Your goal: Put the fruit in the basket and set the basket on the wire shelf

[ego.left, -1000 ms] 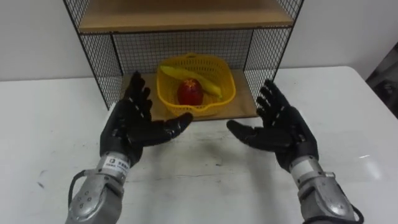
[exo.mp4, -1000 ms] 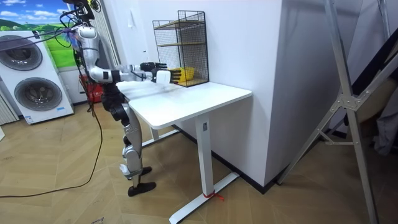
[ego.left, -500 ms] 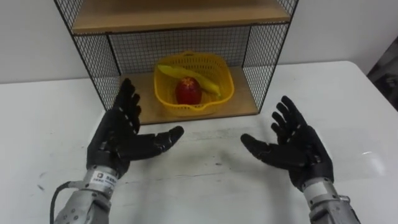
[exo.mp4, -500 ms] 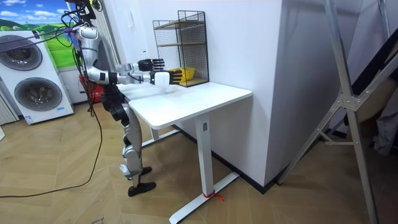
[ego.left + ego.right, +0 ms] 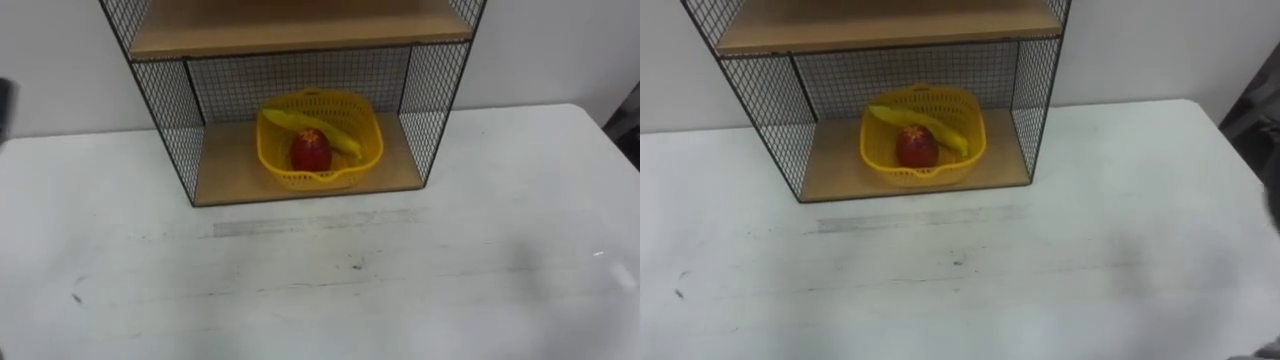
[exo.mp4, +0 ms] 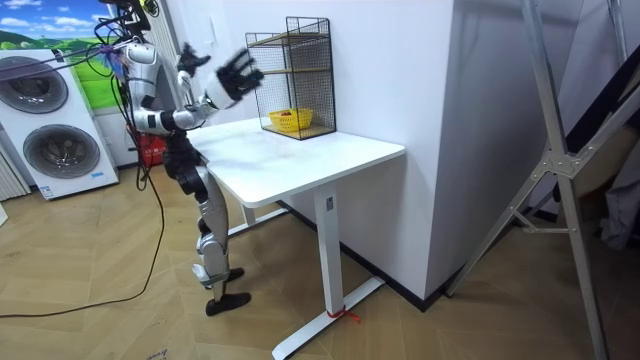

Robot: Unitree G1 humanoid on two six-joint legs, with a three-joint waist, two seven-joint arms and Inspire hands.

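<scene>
1. At the room view's left, you had the robot standing at the end of the white rectangular table [image 6: 320, 160], both arms lifted above the tabletop.
2. The left hand [image 6: 190, 56] was up in front of its shoulder; I cannot tell how its fingers were set. The right hand [image 6: 238, 72] was spread wide and held nothing.
3. Further right, against the wall, the black wire shelf with wooden boards [image 5: 160, 110] held the yellow perforated plastic basket [image 5: 275, 172] on its lower board.
4. Inside that basket lay the round red apple [image 5: 311, 150] at the front, touching the long yellow banana [image 5: 335, 137] slanting behind it.
5. Judging by this, both parts of your task looked done: the fruit was in and the basket shelved, with nothing left on the table.
</scene>
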